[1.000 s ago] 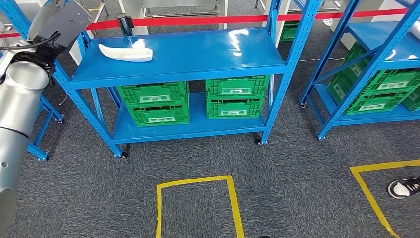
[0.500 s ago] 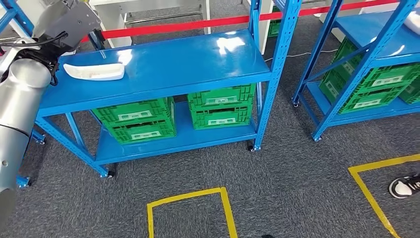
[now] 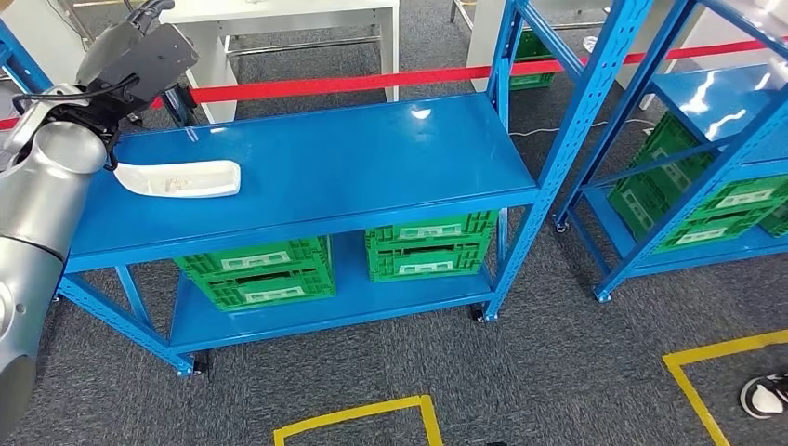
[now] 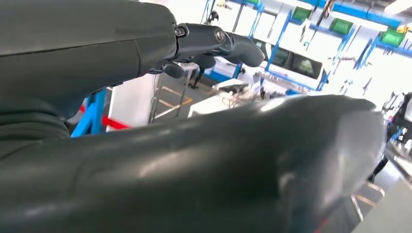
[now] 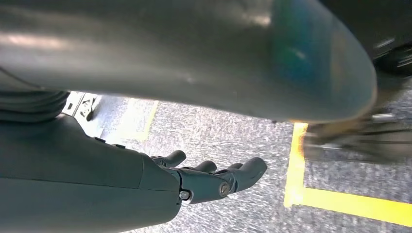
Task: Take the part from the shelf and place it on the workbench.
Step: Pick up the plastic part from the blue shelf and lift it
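A long white part [image 3: 178, 178] lies flat on the top board of the blue shelf [image 3: 372, 177], near its left end. My left arm is raised at the left of the head view; my left hand [image 3: 137, 58] hovers above and behind the part, not touching it. In the left wrist view its dark fingers [image 4: 221, 42] reach out straight with nothing between them. My right hand [image 5: 214, 180] hangs over the grey carpet, fingers loosely spread and empty.
Green crates [image 3: 429, 246] fill the shelf's lower board. A second blue rack [image 3: 706, 121] with more green crates stands to the right. Red barrier tape [image 3: 353, 82] runs behind the shelf, with a white table [image 3: 279, 17] beyond it. Yellow floor tape [image 3: 358, 413] marks the carpet; a person's shoe [image 3: 767, 395] is at far right.
The whole view has shifted: the shelf now looks nearer and lower in the picture, so the camera has moved. My left hand stays raised above the part's left end.
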{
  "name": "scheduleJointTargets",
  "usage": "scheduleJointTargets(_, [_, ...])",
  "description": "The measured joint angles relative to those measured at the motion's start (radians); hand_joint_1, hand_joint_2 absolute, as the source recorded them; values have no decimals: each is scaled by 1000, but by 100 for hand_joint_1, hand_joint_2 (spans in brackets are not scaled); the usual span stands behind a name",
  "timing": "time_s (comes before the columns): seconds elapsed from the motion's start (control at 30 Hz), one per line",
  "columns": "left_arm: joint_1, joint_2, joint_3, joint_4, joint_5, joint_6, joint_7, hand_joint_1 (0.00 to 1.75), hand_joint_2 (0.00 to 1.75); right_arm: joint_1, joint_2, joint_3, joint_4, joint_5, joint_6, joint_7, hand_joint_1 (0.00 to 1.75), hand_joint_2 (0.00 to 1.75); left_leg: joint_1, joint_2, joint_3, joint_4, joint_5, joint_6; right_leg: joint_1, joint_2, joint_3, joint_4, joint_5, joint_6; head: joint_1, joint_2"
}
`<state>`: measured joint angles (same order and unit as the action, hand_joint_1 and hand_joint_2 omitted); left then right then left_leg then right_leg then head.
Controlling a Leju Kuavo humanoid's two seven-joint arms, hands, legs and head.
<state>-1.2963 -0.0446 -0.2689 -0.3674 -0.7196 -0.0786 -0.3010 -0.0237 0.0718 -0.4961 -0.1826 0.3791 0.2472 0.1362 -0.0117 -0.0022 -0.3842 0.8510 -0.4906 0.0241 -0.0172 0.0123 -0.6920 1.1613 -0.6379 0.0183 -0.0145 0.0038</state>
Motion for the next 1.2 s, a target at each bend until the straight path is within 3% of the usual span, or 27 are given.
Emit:
scheduleJointTargets(0.03, [2,1,0,2,2,0,0,0,0,5,0,0,0,1,0,1,0,0,0,0,25,0,-24,-4,-1,-3,-14,-62,65,1,0,0])
scheduleJointTargets(0.1, [12,5,-1,12,7,-1,1,0,0,14,0,0,5,4,0,4,0,0,-3,1,75,3,-76,-11,0,-15,-23,-180,267,-6,-1,0])
scheduleJointTargets(0.13, [17,6,-2,14,9,-2,2,0,0,15,0,0,8,6,0,6,0,0,-4,2,101,-1,-102,-15,3,-20,-18,-208,330,-14,-3,0])
scheduleJointTargets(0.17, [17,10,-3,12,12,-3,3,0,0,14,0,0,10,7,0,7,0,0,-6,2,123,9,-113,-22,6,-18,-8,-212,345,-24,-5,0])
scheduleJointTargets(0.2, [8,11,-4,7,14,-3,3,0,0,9,0,0,10,8,0,8,0,0,-5,2,126,41,-105,-27,9,-14,9,-198,318,-35,-6,0])
scheduleJointTargets(0.23, [-5,14,-5,1,16,-3,3,0,0,4,0,0,10,10,0,8,0,0,-1,1,108,104,-85,-32,11,-10,22,-193,297,-44,-6,0])
scheduleJointTargets(0.3, [-36,19,-8,-4,23,-1,7,0,0,-4,-2,0,10,13,0,7,0,0,5,-1,2,285,-45,-45,9,-8,51,-186,270,-58,-8,0])
scheduleJointTargets(0.33, [-43,23,-10,-3,27,-1,13,0,0,-6,-4,0,10,15,0,7,0,0,8,-2,-59,357,-60,-54,7,-8,64,-185,259,-63,-9,0])
scheduleJointTargets(0.4, [-41,33,-13,2,38,-6,39,0,0,-10,-7,0,10,18,-1,8,0,0,14,-1,-154,421,-152,-68,4,-4,90,-183,242,-66,-11,0])
scheduleJointTargets(0.43, [-37,39,-13,6,45,-12,56,0,0,-11,-8,0,10,19,-2,9,0,0,17,-1,-185,420,-198,-70,2,0,103,-183,232,-65,-12,0])
scheduleJointTargets(0.47, [-33,46,-13,10,52,-18,72,0,0,-10,-8,0,10,19,-2,10,0,0,18,-1,-207,399,-220,-69,0,4,115,-183,221,-62,-12,0])
scheduleJointTargets(0.5, [-30,52,-13,14,59,-23,84,0,0,-10,-8,0,10,19,-2,12,0,0,19,0,-219,358,-205,-67,-1,6,126,-182,210,-59,-12,0])
scheduleJointTargets(0.53, [-29,58,-13,17,64,-28,93,0,0,-9,-8,0,10,19,-2,13,0,0,20,1,-223,299,-153,-63,-2,7,136,-180,199,-56,-12,0])
scheduleJointTargets(0.6, [-28,71,-13,23,71,-33,107,0,0,-8,-8,0,10,20,-2,14,0,0,20,8,-220,181,-12,-59,-2,8,149,-174,180,-46,-12,0])
scheduleJointTargets(0.63, [-26,76,-13,25,72,-34,112,0,0,-9,-8,0,10,21,-2,15,0,0,18,11,-217,149,36,-56,-1,9,152,-171,170,-40,-12,0])
scheduleJointTargets(0.67, [-23,80,-13,27,72,-33,116,0,0,-9,-8,0,10,22,-2,15,0,0,17,12,-216,138,61,-52,0,9,154,-169,162,-33,-13,0])
scheduleJointTargets(0.77, [-12,87,-14,27,68,-26,120,0,131,-10,-9,0,10,27,-2,12,0,0,19,3,-210,144,70,-34,1,2,154,-154,139,-14,-12,0])
scheduleJointTargets(0.8, [-9,90,-14,26,65,-23,121,0,175,-10,-10,0,10,28,-2,9,0,0,20,1,-208,144,68,-28,2,-2,140,-126,124,-10,-11,0])
scheduleJointTargets(0.83, [-5,93,-15,26,61,-24,121,0,175,-11,-10,0,9,30,-2,5,0,0,20,-1,-205,143,65,-21,1,-4,111,-75,103,-9,-11,0])
scheduleJointTargets(0.9, [9,103,-20,27,50,-34,119,0,175,-11,-10,0,9,33,-1,-1,0,0,13,-4,-200,144,54,-11,3,-7,23,62,60,-9,-10,0])
scheduleJointTargets(0.93, [21,109,-23,27,45,-44,116,0,175,-11,-10,0,9,35,0,-3,0,0,8,-5,-195,146,47,-7,4,-7,-20,115,55,-12,-10,0])
scheduleJointTargets(0.97, [32,115,-25,28,41,-53,110,0,175,-10,-10,0,9,36,1,-4,0,0,4,-7,-189,147,40,-4,6,-7,-46,131,71,-16,-10,0])
scheduleJointTargets(1.0, [42,122,-28,28,35,-62,102,0,175,-10,-10,0,9,36,1,-4,0,0,-1,-8,-181,149,30,-3,11,-7,-53,109,108,-23,-9,0])
scheduleJointTargets(1.07, [53,134,-38,29,28,-91,75,0,175,-9,-11,-1,9,36,0,-4,0,0,-7,-9,-164,151,12,-2,23,-6,-17,-19,202,-47,-10,0])
scheduleJointTargets(1.1, [58,141,-46,30,28,-112,56,0,175,-9,-12,-3,9,35,0,-3,0,0,-11,-10,-157,152,4,-4,28,-6,7,-80,231,-58,-10,0])
scheduleJointTargets(1.13, [65,151,-54,32,34,-137,33,0,175,-10,-14,-5,9,34,1,-2,0,0,-12,-11,-152,151,-3,-7,31,-7,26,-120,244,-66,-11,0])
scheduleJointTargets(1.2, [91,170,-65,32,60,-183,-22,0,175,-12,-14,-12,9,32,1,-2,0,0,-12,-12,-146,147,-10,-17,33,-6,42,-144,235,-73,-12,0])
